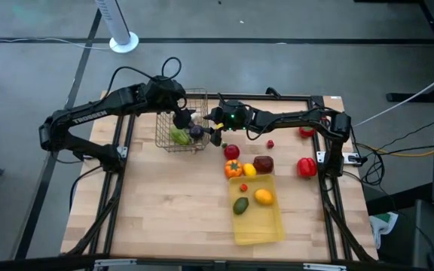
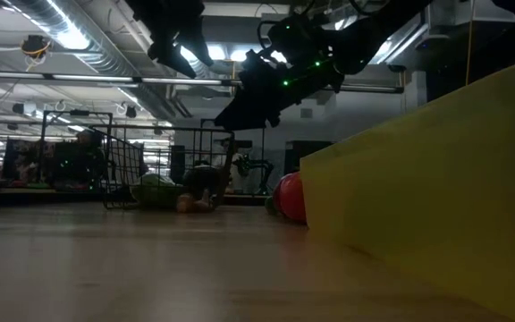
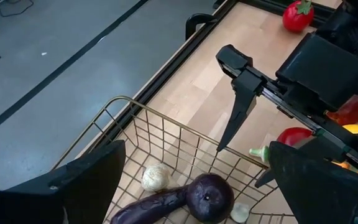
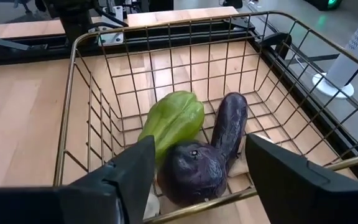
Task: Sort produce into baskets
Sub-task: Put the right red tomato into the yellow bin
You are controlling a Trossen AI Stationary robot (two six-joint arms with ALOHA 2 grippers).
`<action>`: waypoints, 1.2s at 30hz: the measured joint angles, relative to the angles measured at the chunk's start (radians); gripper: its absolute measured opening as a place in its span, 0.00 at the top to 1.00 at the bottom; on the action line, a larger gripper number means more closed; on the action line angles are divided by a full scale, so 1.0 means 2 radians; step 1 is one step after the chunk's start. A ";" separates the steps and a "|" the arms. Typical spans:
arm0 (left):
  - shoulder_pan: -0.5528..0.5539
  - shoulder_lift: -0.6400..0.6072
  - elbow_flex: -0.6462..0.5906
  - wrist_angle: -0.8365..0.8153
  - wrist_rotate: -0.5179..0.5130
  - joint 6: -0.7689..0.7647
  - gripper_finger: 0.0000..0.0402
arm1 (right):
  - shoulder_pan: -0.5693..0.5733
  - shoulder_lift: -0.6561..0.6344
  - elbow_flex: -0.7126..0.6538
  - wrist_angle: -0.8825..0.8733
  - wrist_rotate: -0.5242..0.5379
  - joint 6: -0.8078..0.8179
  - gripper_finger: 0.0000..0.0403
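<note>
Purple produce (image 4: 194, 171) inside wire basket (image 4: 79, 56), between open right gripper (image 4: 197, 177) fingers.

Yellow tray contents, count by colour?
red piece: 1
orange piece: 1
green piece: 1
Total: 3 in the yellow tray

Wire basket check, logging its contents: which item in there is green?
The pale green ribbed fruit, lying beside the long eggplant; the rest are purple or whitish.
</note>
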 joint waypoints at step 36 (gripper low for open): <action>0.000 0.000 -0.021 0.004 -0.001 0.025 0.02 | 0.000 -0.039 0.258 -0.627 0.089 -0.081 0.04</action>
